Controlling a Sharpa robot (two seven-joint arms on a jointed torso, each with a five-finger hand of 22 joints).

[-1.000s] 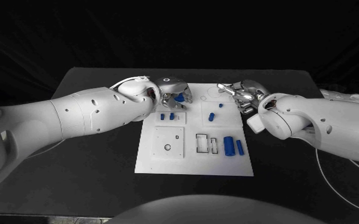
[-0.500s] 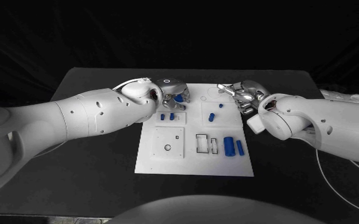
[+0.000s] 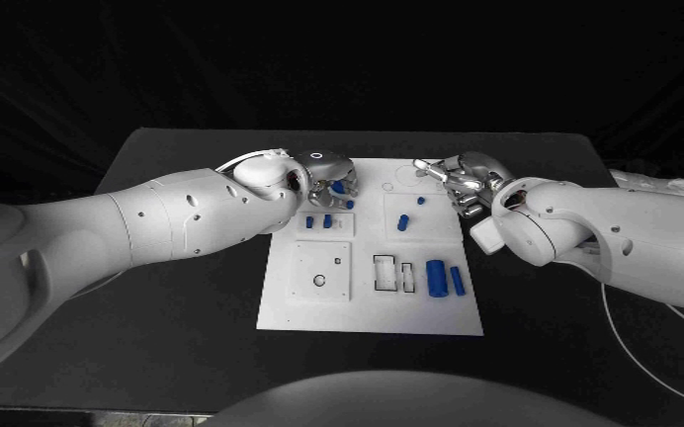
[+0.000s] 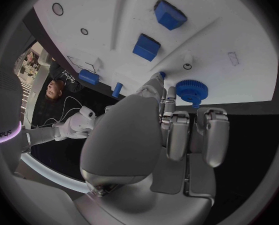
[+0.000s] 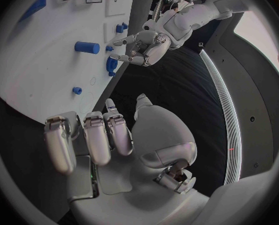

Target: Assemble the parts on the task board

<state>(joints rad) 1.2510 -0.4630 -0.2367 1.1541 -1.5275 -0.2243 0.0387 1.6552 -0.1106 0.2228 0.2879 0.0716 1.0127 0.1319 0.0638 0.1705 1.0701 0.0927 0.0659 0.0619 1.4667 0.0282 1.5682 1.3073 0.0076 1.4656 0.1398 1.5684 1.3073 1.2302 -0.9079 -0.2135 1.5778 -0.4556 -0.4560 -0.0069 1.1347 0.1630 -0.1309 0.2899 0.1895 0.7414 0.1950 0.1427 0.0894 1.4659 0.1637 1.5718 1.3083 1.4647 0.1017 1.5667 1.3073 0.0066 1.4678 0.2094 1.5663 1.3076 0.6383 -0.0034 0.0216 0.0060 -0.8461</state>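
Note:
The white task board (image 3: 371, 308) lies mid-table. My left hand (image 3: 328, 176) hovers over its far left corner, fingers bent down around a blue gear (image 3: 341, 189). That gear (image 4: 191, 91) lies flat near the board's edge with a fingertip (image 4: 171, 92) against its rim; I cannot tell whether it is gripped. A small blue peg (image 4: 159, 75) stands by another fingertip. From the right wrist the left hand (image 5: 142, 47) sits above the gear (image 5: 111, 65). My right hand (image 3: 459, 180) hovers over the board's far right edge, fingers loosely bent, holding nothing.
Two small blue blocks (image 3: 318, 220) sit just nearer than the left hand. A short blue cylinder (image 3: 403, 221) and a tiny peg (image 3: 421, 201) lie mid-board. Two larger blue cylinders (image 3: 445, 280) lie beside rectangular slots (image 3: 387, 273) near the front right.
My left hand has turned slightly over the gear and lowered a little. The right hand and the other parts have stayed put.

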